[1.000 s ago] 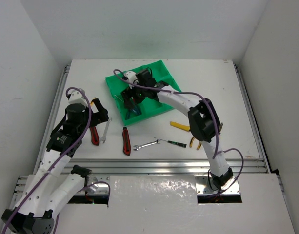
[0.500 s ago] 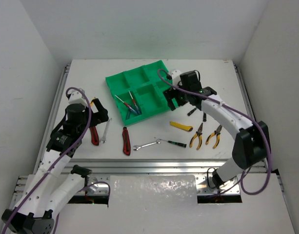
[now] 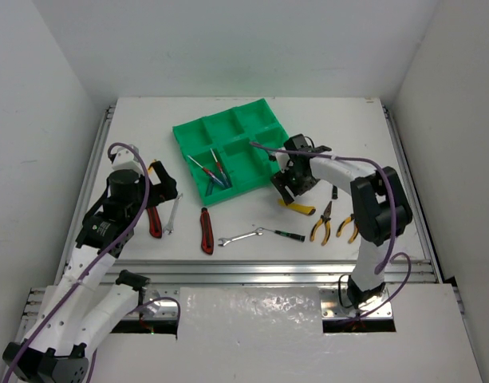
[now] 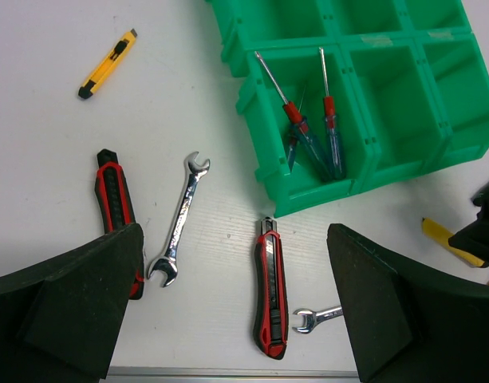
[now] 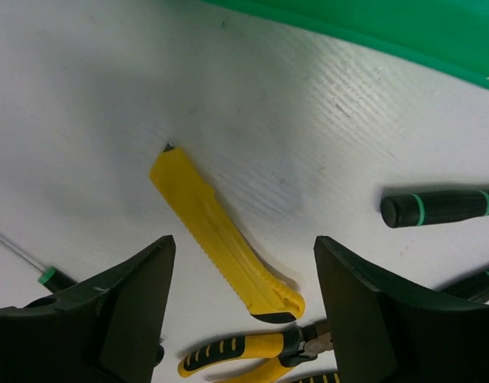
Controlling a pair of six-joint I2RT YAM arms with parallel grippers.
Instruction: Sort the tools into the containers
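Right fingers point(image 5: 108, 327): spread wide, holding nothing, poised low over the flat yellow plastic snap-off knife point(image 5: 220, 231).

Knife location: flat on the white tabletop point(image 5: 84, 96), just outside the near right wall of the bright green six-compartment plastic tray point(image 3: 183, 130). Blade tip toward the tray, black end cap close beside the yellow-handled pliers point(image 5: 228, 355).

Left fingers point(image 4: 69, 311): likewise wide open and empty, above a red-and-black knife point(image 4: 270, 287) and a silver open-end wrench point(image 4: 183, 219).

Expected handling: light, stiff, smooth-sided and lying low, so liable to skid or pivot if pinched off-centre.

Grip across the narrow width at mid-length, away from the blade tip. Align the fingers square to the long axis first. Lower until almost touching the tabletop before closing.
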